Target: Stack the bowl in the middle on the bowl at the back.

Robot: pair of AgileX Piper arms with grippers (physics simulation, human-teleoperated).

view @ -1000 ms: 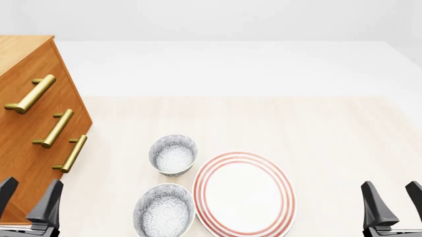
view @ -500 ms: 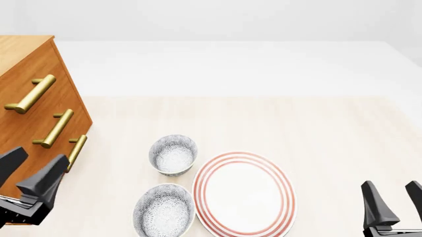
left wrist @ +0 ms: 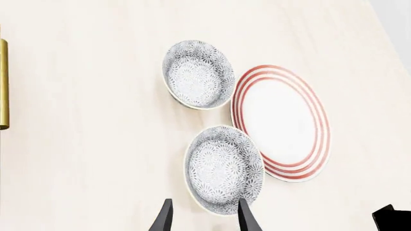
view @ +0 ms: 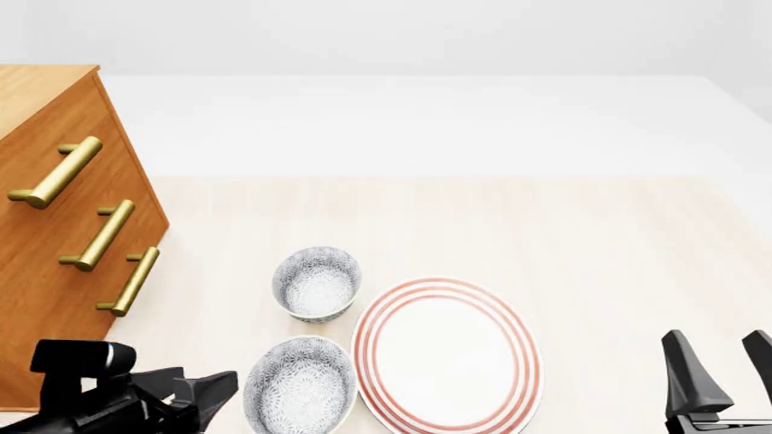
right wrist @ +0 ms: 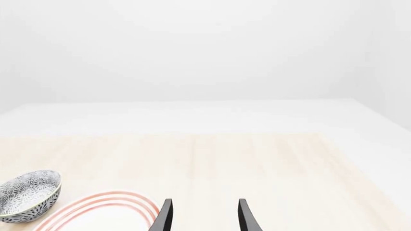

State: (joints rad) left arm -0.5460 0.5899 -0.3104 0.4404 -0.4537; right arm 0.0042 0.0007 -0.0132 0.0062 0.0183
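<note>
- The bowl in the middle (view: 300, 384) sits on the bench (view: 603, 235), its rim just beside the red-ringed plate (view: 447, 353) and near the bowl at the back (view: 317, 282), which lies straight beyond it.
- The left pincer (left wrist: 204, 221) is the nearer one. Its fingers are spread apart and hold nothing, and the middle bowl's near rim lies just ahead of them, a little towards the plate side.
- The right pincer (view: 724, 366) is parted and empty too, well apart beyond the plate.
- The bowl is round, so it has no long axis; I judge any rim point will serve.
- No brand, label or writing is visible.
</note>
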